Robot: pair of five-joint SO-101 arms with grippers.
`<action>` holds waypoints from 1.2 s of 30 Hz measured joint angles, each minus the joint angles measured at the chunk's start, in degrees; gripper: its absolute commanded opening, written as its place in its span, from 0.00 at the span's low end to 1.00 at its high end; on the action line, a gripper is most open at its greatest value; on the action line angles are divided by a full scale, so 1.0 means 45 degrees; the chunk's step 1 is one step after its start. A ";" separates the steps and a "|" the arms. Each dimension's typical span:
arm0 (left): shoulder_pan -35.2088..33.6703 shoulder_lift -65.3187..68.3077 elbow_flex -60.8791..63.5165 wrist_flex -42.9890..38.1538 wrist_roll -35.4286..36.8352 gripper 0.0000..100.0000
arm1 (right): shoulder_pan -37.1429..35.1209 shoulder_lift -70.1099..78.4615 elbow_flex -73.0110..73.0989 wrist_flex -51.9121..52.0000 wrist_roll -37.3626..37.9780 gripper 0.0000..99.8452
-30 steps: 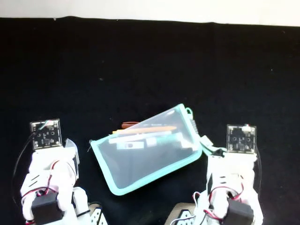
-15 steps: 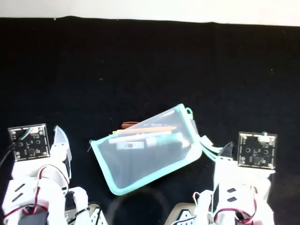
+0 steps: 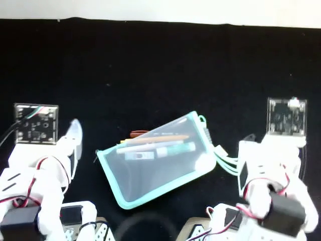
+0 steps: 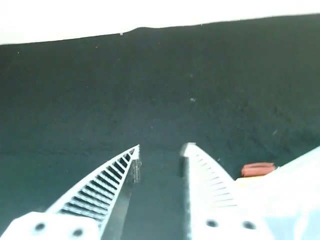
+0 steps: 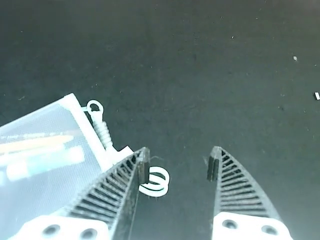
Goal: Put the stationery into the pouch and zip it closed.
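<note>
Pouch: one counted, a clear pouch [image 3: 158,173] with teal trim, laid flat and tilted on the bench [image 3: 150,65], between the two hands.
Stationery: four pieces [image 3: 160,137] can be made out through the clear side, tbh roughly.
Red piece: one [image 3: 139,134], seen at the pouch's far long edge; in or out can't be told.
Left hand: [image 4: 160,152] parted a bit, nothing gripped, close to the pouch's corner.
Right hand: [image 5: 179,162] spread wider, nothing gripped; the pouch's cord loop [image 5: 155,182] sits just beside one finger.
Room: black bench is seen running well beyond the pouch to its far edge, met by a white strip [image 3: 160,9].
</note>
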 measured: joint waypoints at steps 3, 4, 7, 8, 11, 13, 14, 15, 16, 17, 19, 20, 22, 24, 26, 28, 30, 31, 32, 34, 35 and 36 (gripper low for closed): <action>0.0000 0.0469 0.0000 0.0000 -0.0234 0.27 | 0.0000 0.0860 0.0000 -0.0547 -0.0020 0.21; 0.0000 0.0684 0.0000 0.0000 -0.0254 0.27 | 0.0000 0.1172 0.0000 -0.0625 -0.0020 0.21; -0.0020 0.1563 0.0274 0.0000 -0.0274 0.27 | 0.0000 0.2286 0.0000 -0.0742 -0.0020 0.21; -0.0020 0.1895 0.0371 0.0000 -0.0274 0.27 | 0.0000 0.2676 0.0000 -0.0762 -0.0020 0.21; -0.0020 0.2911 0.0567 0.0000 -0.0274 0.27 | 0.0000 0.3985 0.0000 -0.0801 -0.0020 0.21; -0.0020 0.3516 0.0586 0.0000 -0.0274 0.27 | 0.0020 0.4825 0.0000 -0.0899 -0.0020 0.21; 0.0020 0.3770 0.0586 0.0000 -0.0274 0.27 | 0.0020 0.5216 0.0000 -0.0977 -0.0020 0.21; 0.0039 0.4005 0.0586 0.0000 -0.0274 0.27 | 0.0020 0.5587 0.0078 -0.1074 -0.0020 0.21; 0.0039 0.4239 0.0586 0.0000 -0.0274 0.27 | 0.0000 0.5939 0.0254 -0.1250 -0.0020 0.21; 0.0000 0.4454 0.0586 0.0000 -0.0274 0.27 | -0.0039 0.6232 0.0508 -0.1426 -0.0020 0.21; 0.0000 0.4825 0.0586 0.0000 -0.0274 0.27 | -0.0332 0.6759 0.1035 -0.1758 -0.0020 0.21; 0.0000 0.5001 0.0586 0.0000 -0.0274 0.27 | -0.0508 0.6974 0.1250 -0.1836 -0.0039 0.21; 0.0000 0.5314 0.0586 0.0000 -0.0274 0.27 | -0.0684 0.7189 0.1621 -0.1895 -0.0039 0.21; 0.0000 0.5607 0.0586 0.0000 -0.0274 0.27 | -0.0781 0.7267 0.1934 -0.1915 0.0020 0.21; 0.0000 0.5880 0.0586 0.0000 -0.0274 0.27 | -0.0801 0.7287 0.2364 -0.1954 0.0527 0.21; 0.0000 0.6173 0.0586 0.0000 -0.0274 0.27 | -0.0801 0.7287 0.2989 -0.2364 0.1114 0.21; 0.0000 0.6466 0.0586 0.0000 -0.0274 0.27 | -0.0801 0.7287 0.3770 -0.3048 0.1915 0.21; 0.0000 0.6603 0.0586 0.0020 -0.0274 0.27 | -0.0801 0.7287 0.4122 -0.3438 0.2266 0.21; 0.0000 0.6759 0.0586 0.0039 -0.0274 0.27 | -0.0762 0.7287 0.4435 -0.3751 0.2540 0.21; 0.0000 0.7013 0.0586 0.0039 -0.0274 0.27 | -0.0664 0.7287 0.4845 -0.4122 0.2813 0.21; 0.0000 0.7150 0.0586 0.0039 -0.0274 0.27 | -0.0645 0.7287 0.4962 -0.4259 0.2872 0.21; 0.0000 0.7267 0.0586 0.0039 -0.0274 0.27 | -0.0625 0.7287 0.4982 -0.4415 0.2950 0.21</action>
